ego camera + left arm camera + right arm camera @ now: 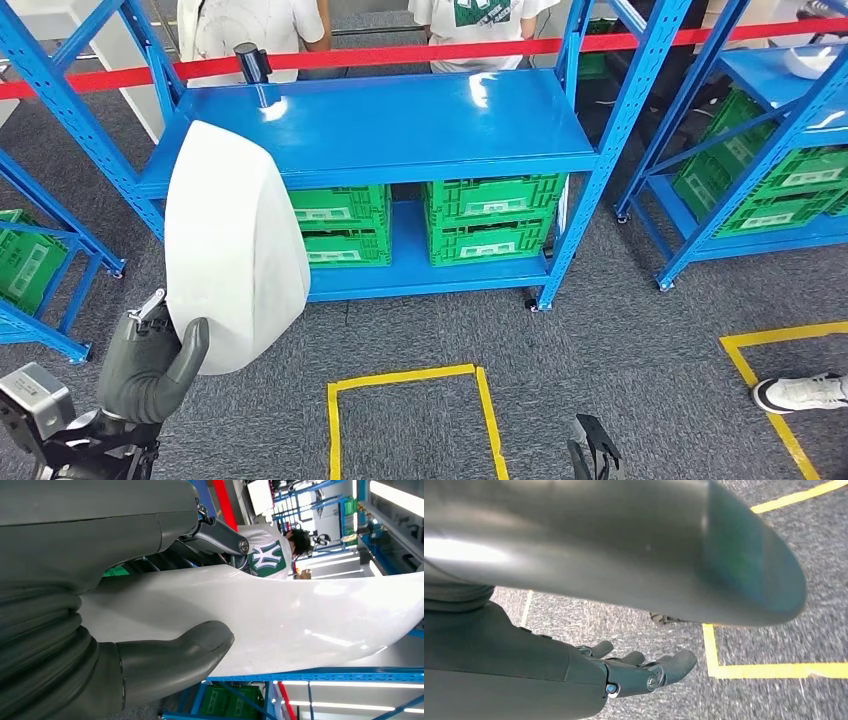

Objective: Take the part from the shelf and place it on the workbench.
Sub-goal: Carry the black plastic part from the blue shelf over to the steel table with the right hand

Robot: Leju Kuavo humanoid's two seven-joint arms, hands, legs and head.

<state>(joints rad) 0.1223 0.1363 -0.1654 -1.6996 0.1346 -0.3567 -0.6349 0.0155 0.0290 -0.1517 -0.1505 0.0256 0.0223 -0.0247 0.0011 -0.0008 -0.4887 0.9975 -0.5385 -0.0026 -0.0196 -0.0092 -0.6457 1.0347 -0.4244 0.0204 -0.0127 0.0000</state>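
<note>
At lower left of the head view, the left hand (150,365) gripped the white part (235,250) by its lower edge, thumb pressed on its face, holding it upright before the blue shelf (400,125). Green crates (490,215) sat on the lower tier. At the bottom edge, the right hand (592,450) hung above the grey carpet (620,330), fingers loosely extended and holding nothing.
</note>
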